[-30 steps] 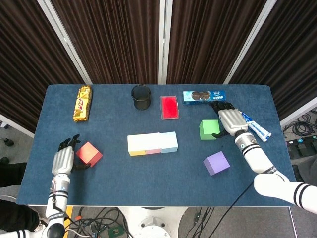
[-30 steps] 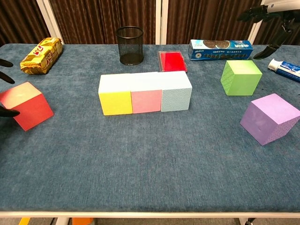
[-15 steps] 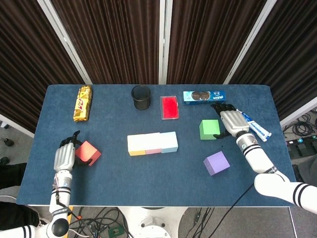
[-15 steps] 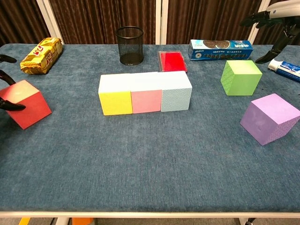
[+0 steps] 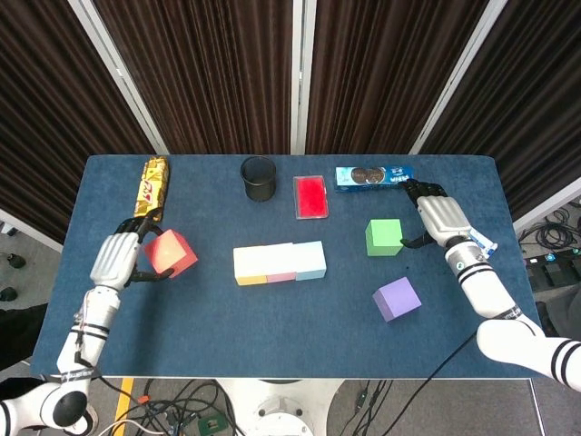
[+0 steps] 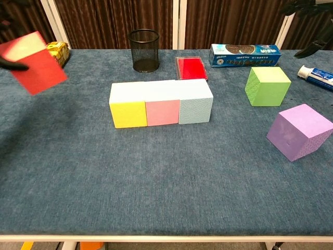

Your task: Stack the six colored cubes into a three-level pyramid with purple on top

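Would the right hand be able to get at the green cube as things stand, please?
Probably yes: the right hand hovers open just beside the green cube, with bare table between them, and the purple cube sits off to the near side.

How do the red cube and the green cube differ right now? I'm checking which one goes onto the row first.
The red cube is lifted off the table and tilted, gripped by the left hand; the green cube sits flat on the table, held by nothing. The right hand hovers open beside the green cube. Red is left of the three-cube row, green right. Both look alike in size and shape.
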Controlling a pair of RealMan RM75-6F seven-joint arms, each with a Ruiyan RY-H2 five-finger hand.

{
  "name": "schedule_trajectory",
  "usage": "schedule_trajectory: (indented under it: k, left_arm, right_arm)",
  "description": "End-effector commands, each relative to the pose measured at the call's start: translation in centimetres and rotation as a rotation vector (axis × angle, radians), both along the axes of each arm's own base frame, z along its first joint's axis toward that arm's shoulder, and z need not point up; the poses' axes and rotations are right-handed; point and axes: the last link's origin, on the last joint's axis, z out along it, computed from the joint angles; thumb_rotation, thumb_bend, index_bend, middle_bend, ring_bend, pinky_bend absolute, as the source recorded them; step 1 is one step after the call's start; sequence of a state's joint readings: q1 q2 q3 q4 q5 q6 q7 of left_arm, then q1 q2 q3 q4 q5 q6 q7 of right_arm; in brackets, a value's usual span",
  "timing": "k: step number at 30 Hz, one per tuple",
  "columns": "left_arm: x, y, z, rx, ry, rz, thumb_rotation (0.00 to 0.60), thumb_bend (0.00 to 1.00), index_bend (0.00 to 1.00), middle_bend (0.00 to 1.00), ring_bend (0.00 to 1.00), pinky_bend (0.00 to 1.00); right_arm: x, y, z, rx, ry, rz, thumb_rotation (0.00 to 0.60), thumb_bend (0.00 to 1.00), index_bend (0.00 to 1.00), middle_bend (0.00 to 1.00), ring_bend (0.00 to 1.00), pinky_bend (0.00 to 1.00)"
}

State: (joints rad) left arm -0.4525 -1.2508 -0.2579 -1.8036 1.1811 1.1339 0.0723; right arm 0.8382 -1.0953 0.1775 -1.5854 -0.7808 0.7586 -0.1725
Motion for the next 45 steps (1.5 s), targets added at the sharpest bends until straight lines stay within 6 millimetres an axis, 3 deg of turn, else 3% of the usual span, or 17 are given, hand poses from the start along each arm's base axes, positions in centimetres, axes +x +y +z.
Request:
schedule_trajectory:
  k: [1,9,18,45]
  left_arm:
    - [3.4,1.2,0.2,-0.089,-0.012,-0.138,0.600,0.30,0.09,0.54,0.13,0.15]
    - [7.0,3.7,-2.4,-0.194,-0.018,-0.207,0.600,0.30,0.09,0.54,0.13,0.15]
    - [9.3,5.5,-4.9,-0.242,0.021,-0.250,0.600,0.29,0.09,0.55,0.15,0.15]
    - [10.6,5.9,-7.2,-0.255,0.098,-0.290,0.600,0.30,0.09,0.57,0.18,0.13]
  right_arm:
    - [-0.6,-0.1,0.6,-0.012,-0.019,-0.025,0.600,0.07,0.00,0.00,0.00,0.00]
    - [-1.5,-0.4,3.0,-0.065,-0.062,-0.039,0.600,0.07,0.00,0.00,0.00,0.00]
    - [-2.6,-0.2,4.0,-0.080,-0.077,-0.054,0.600,0.07,0.00,0.00,0.00,0.00]
    - [-4.2,0.0,3.8,-0.069,-0.094,-0.077,0.600,0.07,0.00,0.00,0.00,0.00]
